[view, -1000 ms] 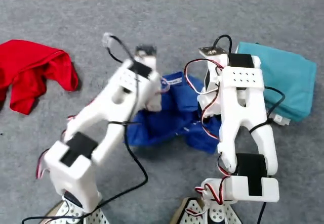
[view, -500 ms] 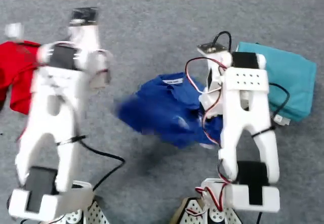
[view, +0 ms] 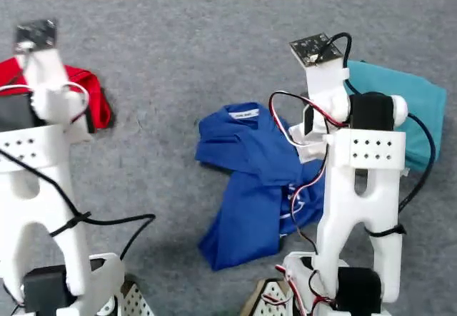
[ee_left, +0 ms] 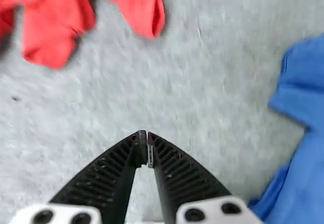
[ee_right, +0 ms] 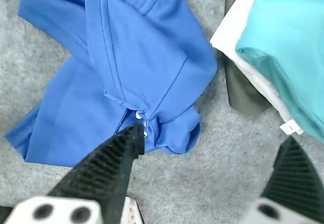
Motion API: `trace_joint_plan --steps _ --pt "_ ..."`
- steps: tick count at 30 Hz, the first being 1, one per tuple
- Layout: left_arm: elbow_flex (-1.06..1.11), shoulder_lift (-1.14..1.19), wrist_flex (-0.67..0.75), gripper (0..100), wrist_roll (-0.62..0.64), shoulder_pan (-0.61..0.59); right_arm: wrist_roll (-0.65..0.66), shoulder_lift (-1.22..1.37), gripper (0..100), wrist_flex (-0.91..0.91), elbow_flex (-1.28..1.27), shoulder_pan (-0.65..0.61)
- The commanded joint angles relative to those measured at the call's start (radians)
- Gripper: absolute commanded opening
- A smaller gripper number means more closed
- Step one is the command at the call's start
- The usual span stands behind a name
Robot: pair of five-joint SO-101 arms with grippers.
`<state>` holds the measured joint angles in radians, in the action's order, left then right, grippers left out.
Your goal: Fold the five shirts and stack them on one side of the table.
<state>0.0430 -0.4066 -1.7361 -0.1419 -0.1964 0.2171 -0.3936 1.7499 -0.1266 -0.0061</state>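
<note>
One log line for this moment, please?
left hand shut, empty | right hand open over blue shirt | blue shirt crumpled | teal shirt folded

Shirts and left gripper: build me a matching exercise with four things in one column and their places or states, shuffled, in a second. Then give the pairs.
Column one
1. red shirt
2. blue shirt
3. teal shirt
4. left gripper

Column two
a. folded, on top of a stack at the right side of the table
b. shut, above bare table
c. crumpled at the left side
d. lying loose and unfolded in the middle

Pairs: 1-c, 2-d, 3-a, 4-b
</note>
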Motion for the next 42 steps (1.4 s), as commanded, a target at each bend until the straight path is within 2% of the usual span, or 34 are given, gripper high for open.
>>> trace_joint_plan --steps 1,3,8,15,17,20,22,24,32,38,42 --pt "0.069 -0.025 -0.008 2 -0.008 0.035 0.003 -0.033 40.0 -0.038 0.036 -0.042" --pt "0.077 -0.027 -0.008 2 -0.009 0.025 0.003 -0.024 40.0 -0.058 -0.004 -0.12" --pt "0.081 -0.027 -0.008 2 -0.012 -0.104 -0.011 0.065 40.0 -0.213 -0.171 -0.315" --pt "0.084 -0.027 -0.008 2 -0.072 -0.293 -0.044 0.355 39.6 -0.563 -0.278 -0.418" --pt "0.084 -0.027 -0.008 2 -0.083 -0.328 -0.044 0.463 35.1 -0.651 -0.255 -0.421" --pt "0.084 -0.027 -0.008 2 -0.114 -0.371 -0.046 0.624 19.7 -0.712 -0.188 -0.417" --pt "0.084 -0.027 -0.008 2 -0.133 -0.4 -0.046 0.719 7.7 -0.713 -0.125 -0.415" --pt "0.084 -0.027 -0.008 2 -0.147 -0.427 -0.046 0.788 0.9 -0.707 -0.068 -0.415" --pt "0.126 -0.025 0.0 2 -0.173 -0.44 -0.044 0.766 0.4 -0.535 0.088 -0.415" --pt "0.192 -0.025 0.002 2 -0.173 -0.439 -0.048 0.526 0.4 -0.334 0.223 -0.415" --pt "0.247 -0.027 0.043 2 -0.17 -0.394 -0.124 0.325 0.4 -0.269 0.337 -0.415"
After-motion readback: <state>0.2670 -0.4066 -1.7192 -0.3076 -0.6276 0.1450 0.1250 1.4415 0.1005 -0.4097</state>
